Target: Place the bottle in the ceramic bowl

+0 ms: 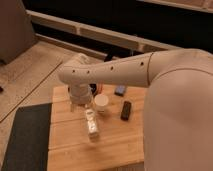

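The bottle (91,125) is slim and pale and lies lengthwise on the wooden table (120,142), near its left middle. My gripper (85,107) hangs from the big white arm (115,72) right over the bottle's far end. The ceramic bowl (95,89) is dark and shows only as a sliver behind the wrist, at the back of the table. The rest of the bowl is hidden by the arm.
A short white cup (101,103) stands just right of the gripper. A black rectangular block (126,110) lies to its right, and a small dark bluish object (120,90) lies behind it. A dark mat (25,135) covers the floor left of the table.
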### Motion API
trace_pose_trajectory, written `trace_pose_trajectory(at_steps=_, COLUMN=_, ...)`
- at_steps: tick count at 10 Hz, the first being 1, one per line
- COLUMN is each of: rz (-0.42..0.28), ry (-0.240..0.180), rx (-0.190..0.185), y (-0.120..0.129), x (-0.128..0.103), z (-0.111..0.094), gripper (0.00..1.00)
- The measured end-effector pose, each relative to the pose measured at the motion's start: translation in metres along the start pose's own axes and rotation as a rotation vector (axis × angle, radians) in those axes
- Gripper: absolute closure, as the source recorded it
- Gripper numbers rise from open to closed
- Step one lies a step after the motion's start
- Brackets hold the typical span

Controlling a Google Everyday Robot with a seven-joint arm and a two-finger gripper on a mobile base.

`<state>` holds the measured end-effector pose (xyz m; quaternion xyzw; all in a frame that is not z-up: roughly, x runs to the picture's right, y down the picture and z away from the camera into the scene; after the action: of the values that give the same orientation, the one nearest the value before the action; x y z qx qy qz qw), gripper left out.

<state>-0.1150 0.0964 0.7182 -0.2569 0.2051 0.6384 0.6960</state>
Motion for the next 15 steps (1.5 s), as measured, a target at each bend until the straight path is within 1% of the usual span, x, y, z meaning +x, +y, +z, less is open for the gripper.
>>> trace_pose_trajectory(at_steps=2, rz=-0.049, ry=-0.019, rx=-0.046, y=0.006, x=-0.007, z=0.016, gripper=0.35)
trace_pose_trajectory(at_steps=3, rz=-0.081, ry=-0.030, rx=-0.084, y=0.008, x=-0.010, z=0.029, gripper=0.35)
trace_pose_trajectory(at_steps=4, rz=-0.096, ry=-0.029, rx=-0.099, y=0.009, x=-0.012, z=0.035, gripper=0.35)
trace_pose_trajectory(at_steps=5, rz=-0.115, ry=-0.020, rx=-0.105, y=0.007, x=-0.012, z=0.044, gripper=0.35)
trace_pose_trajectory(at_steps=6, rz=-0.133, ry=-0.007, rx=-0.101, y=0.004, x=-0.013, z=0.052, gripper=0.35)
trace_pose_trajectory(at_steps=7, rz=-0.149, ry=0.009, rx=-0.089, y=0.001, x=-0.014, z=0.058, gripper=0.35)
trace_pose_trajectory(at_steps=9, rz=-0.178, ry=0.048, rx=-0.053, y=-0.007, x=-0.016, z=0.070, gripper=0.35)
trace_pose_trajectory(at_steps=10, rz=-0.192, ry=0.078, rx=-0.027, y=-0.010, x=-0.016, z=0.079, gripper=0.35)
trace_pose_trajectory(at_steps=12, rz=-0.196, ry=0.115, rx=-0.006, y=-0.010, x=-0.016, z=0.090, gripper=0.35)
trace_pose_trajectory(at_steps=13, rz=-0.190, ry=0.142, rx=0.011, y=-0.013, x=-0.014, z=0.101, gripper=0.35)
trace_pose_trajectory(at_steps=14, rz=-0.188, ry=0.161, rx=0.027, y=-0.016, x=-0.013, z=0.107, gripper=0.35)
trace_pose_trajectory(at_steps=15, rz=-0.190, ry=0.184, rx=0.059, y=-0.020, x=-0.011, z=0.114, gripper=0.35)
